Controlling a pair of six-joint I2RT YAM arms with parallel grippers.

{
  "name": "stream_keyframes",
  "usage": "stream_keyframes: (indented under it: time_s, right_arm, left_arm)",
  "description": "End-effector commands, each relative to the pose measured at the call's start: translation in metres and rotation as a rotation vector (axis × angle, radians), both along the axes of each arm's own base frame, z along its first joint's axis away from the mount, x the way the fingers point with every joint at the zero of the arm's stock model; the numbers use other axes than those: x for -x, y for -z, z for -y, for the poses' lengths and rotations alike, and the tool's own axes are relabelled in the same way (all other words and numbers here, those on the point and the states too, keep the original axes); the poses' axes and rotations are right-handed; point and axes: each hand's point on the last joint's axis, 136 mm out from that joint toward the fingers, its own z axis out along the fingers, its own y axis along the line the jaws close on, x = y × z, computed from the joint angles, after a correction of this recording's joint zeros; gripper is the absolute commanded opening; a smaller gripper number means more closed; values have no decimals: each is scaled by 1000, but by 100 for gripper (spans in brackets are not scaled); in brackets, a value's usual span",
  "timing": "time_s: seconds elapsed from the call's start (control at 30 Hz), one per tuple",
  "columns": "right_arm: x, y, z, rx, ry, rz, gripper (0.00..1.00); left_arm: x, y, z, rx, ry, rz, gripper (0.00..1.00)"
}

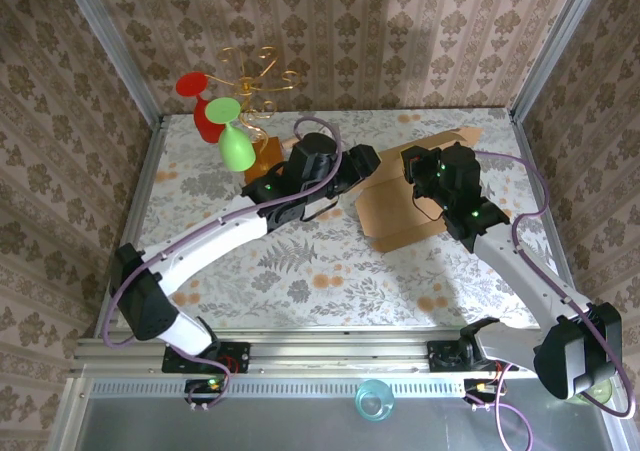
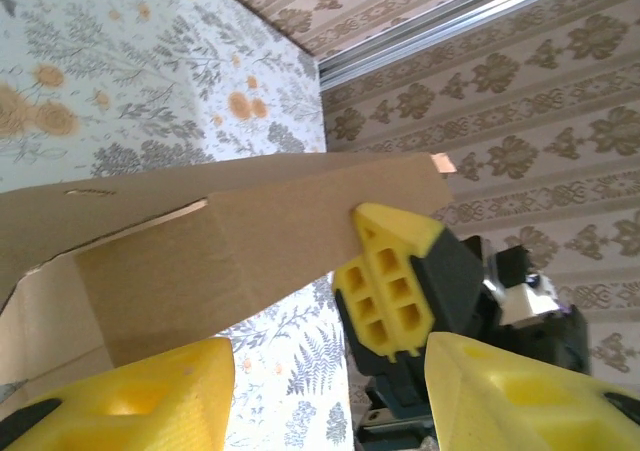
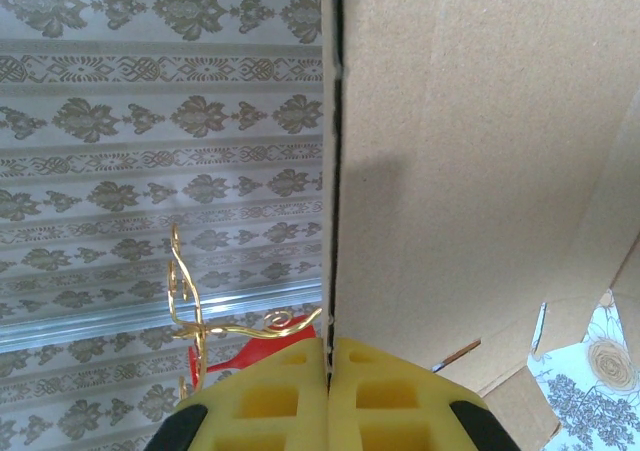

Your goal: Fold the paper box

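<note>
Box (image 1: 400, 216) sits right of centre on the tabletop (image 1: 300, 271), part-formed: 1 wall raised, base panel low, between the 2 claws. Right claw (image 3: 328, 356) is closed on the edge of that raised wall, with the board pinched edge-on in its jaws. Left claw (image 1: 365, 161) stands at the box's left end, jaws apart, nothing clamped that I can see. A flap corner lies just beside 1 finger (image 2: 130, 401).

Risks, as I judge them:
- Your only hold is a thin pinch on 1 edge. Pull or twist too hard and the board slips out, or the wall creases off its score line.
- Push the flap with the left claw while the right lifts, and the whole box may slide or tip — nothing pins the base down.
- The spread left fingers could snag the flap's edge and bend it the wrong way.
- Stand (image 1: 250, 71) with its glasses (image 1: 235, 146) is near the left arm — a wide swing could knock it.
</note>
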Motion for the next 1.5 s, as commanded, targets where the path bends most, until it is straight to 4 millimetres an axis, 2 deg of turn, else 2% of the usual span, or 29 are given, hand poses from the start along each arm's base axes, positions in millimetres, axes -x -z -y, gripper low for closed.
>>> stream_keyframes:
  time_s: [0.0,0.3,0.63,0.83,1.07,1.2,1.33,1.47]
  right_arm:
    - [-1,-7,-1,-15,2,41,0]
    - [1,-5,-3,-29,-4,43,0]
    - [4,-7,-8,-48,-20,47,0]
    - [7,-5,-12,-57,-28,47,0]
    - [6,-3,-14,-71,-26,49,0]
    - [7,0,-19,-92,-32,48,0]
    - [8,2,-19,-108,-21,57,0]
    - [10,6,-17,-120,-11,55,0]
  left_arm:
    - [-5,-4,-6,19,-42,-18,53]
    - [-13,6,6,37,-34,-55,53]
    - [-24,14,2,39,-68,-74,54]
    - [-31,16,8,66,-66,-87,53]
    - [-31,21,13,77,-56,-103,51]
    - [-34,21,11,83,-73,-101,41]
    - [-38,23,8,114,-88,-106,22]
    - [-41,30,4,128,-105,-120,13]
